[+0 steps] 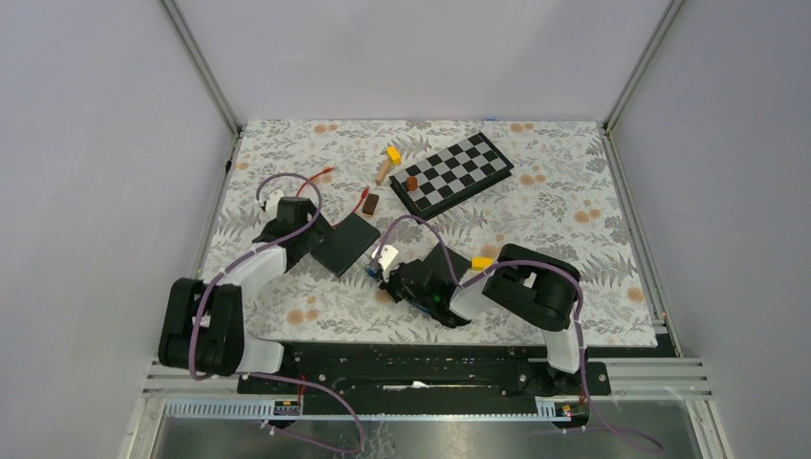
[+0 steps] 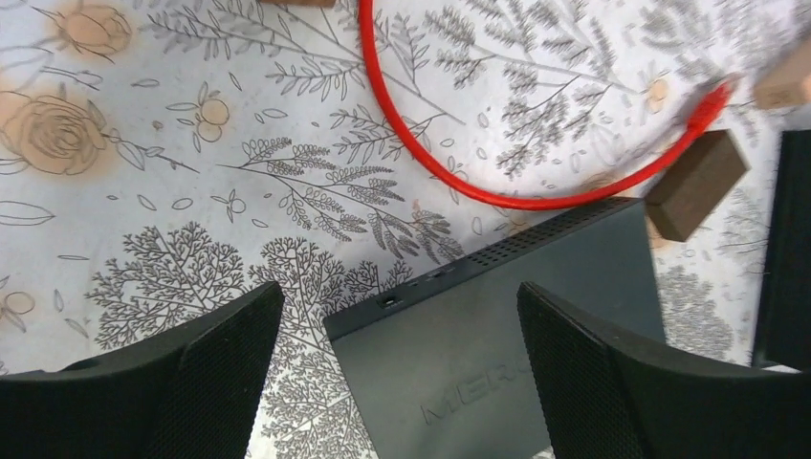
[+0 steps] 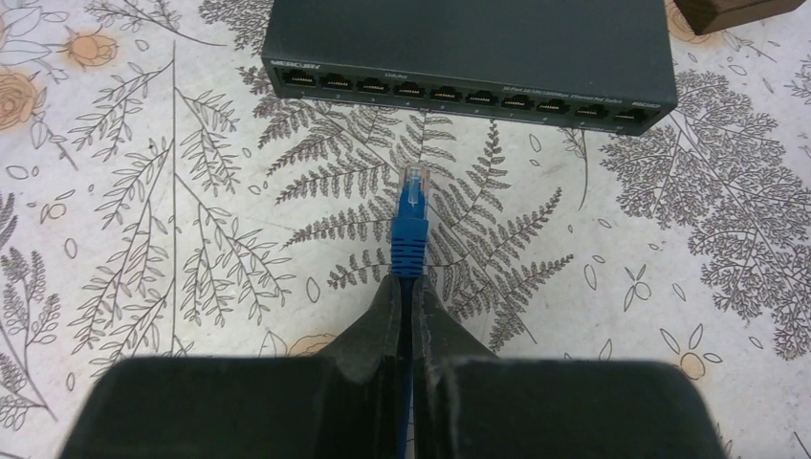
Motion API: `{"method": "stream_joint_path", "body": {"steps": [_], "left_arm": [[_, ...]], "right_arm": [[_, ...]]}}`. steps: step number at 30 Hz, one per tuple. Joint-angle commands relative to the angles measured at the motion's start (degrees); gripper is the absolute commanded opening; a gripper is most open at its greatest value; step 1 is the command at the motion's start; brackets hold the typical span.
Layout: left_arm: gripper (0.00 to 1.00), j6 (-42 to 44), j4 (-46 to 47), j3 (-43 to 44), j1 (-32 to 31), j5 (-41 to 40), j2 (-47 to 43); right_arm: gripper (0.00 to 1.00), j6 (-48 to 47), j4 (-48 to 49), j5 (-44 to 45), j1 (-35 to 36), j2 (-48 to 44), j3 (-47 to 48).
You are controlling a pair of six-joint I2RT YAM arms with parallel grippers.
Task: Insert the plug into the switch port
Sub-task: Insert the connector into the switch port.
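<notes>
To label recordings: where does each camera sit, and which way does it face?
Top external: above and behind the arms, looking down on table, switch, both arms.
Left wrist: on the left arm, looking down at switch and red cable; open jaws show.
Right wrist: on the right arm, facing the switch's ports; shut jaws hold the blue plug.
Shared: the switch.

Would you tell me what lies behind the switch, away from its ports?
A red cable curves there, a brown block by one corner; the switch covers whatever lies beneath it.
</notes>
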Motion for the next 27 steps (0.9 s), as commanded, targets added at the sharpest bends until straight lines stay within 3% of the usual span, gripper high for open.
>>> {"method": "stream_joint_path", "body": {"steps": [1, 9, 17, 22, 27], "left_arm": [[0.92, 1.41, 1.58, 2.76, 0.42, 3.12, 5.03], [0.83, 4.04, 6.21, 2.03, 0.38, 10.09, 8.31], [0.77, 3.21, 7.37, -6.10, -0.78, 17.14, 3.12], [0.77, 2.97, 6.66, -8.84, -1.86, 14.74, -1.71], [0.78, 4.15, 4.81, -5.48, -1.86, 11.09, -1.25]], "right_arm": [[0.00, 1.63, 0.91, -4.48, -0.21, -2.63, -1.11], [0.00, 3.51, 0.98, -3.45, -0.24, -4.31, -3.11], [0.00, 5.98, 2.30, -3.31, -0.21, -5.28, -4.88], [0.00, 5.05, 2.52, -2.43, -0.21, -3.86, -4.52], [0.00, 4.11, 3.02, -1.58, -0.19, -3.38, -4.20]]}}
